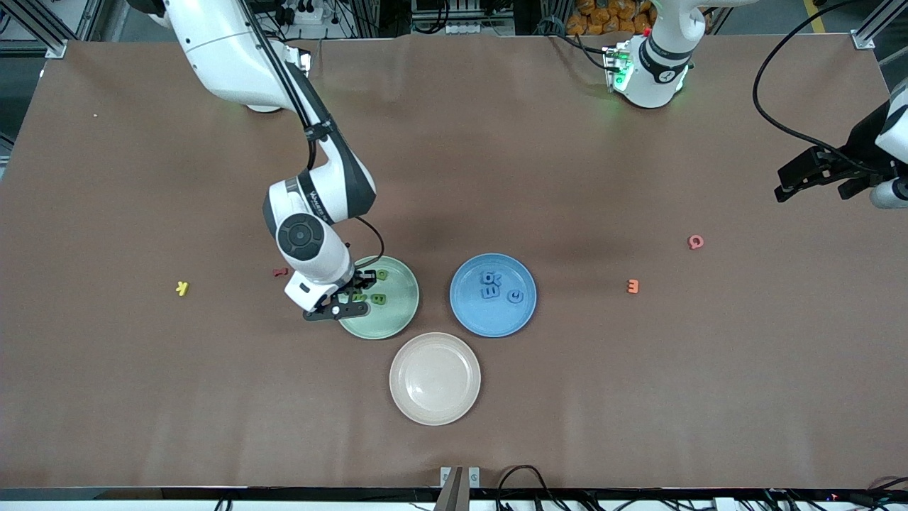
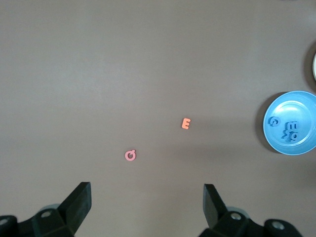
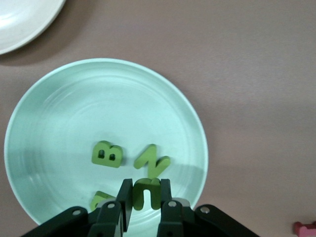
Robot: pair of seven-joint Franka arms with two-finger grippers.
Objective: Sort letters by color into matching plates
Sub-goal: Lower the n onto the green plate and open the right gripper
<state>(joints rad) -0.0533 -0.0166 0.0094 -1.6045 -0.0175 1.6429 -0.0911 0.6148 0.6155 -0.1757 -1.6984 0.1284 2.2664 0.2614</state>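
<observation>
While the right claw [image 1: 352,297] hangs low over the pale green plate [image 1: 397,312], its jaws are closed on a green letter [image 3: 146,193], an upturned U shape pinched between the fingertips [image 3: 124,197] just above the plate's floor.

Green plate, contents: a green B [image 3: 107,154], a green N [image 3: 152,160] and one more green letter [image 3: 101,200] partly hidden by the claw; the B and N lie just beside the held letter, toward the plate's middle. In the front view another green letter [image 1: 382,274] lies near the rim on the robots' side.

Blue plate [image 1: 472,316], beside the green one toward the left arm's end: a cluster of blue letters [image 1: 491,285] and a single blue round letter [image 1: 516,297].

Beige plate [image 1: 435,378], nearer the front camera than both: no letters.

Loose on the table [image 1: 567,397]: yellow K [image 1: 182,287] and a dark red letter [image 1: 280,271] toward the right arm's end; orange E [image 1: 633,286] and pink Q-like letter [image 1: 696,242] toward the left arm's end.

Left claw [image 1: 798,183]: waits in the air at its own end of the table, jaws spread wide, holding nothing; the orange E and pink letter lie well apart from it.
</observation>
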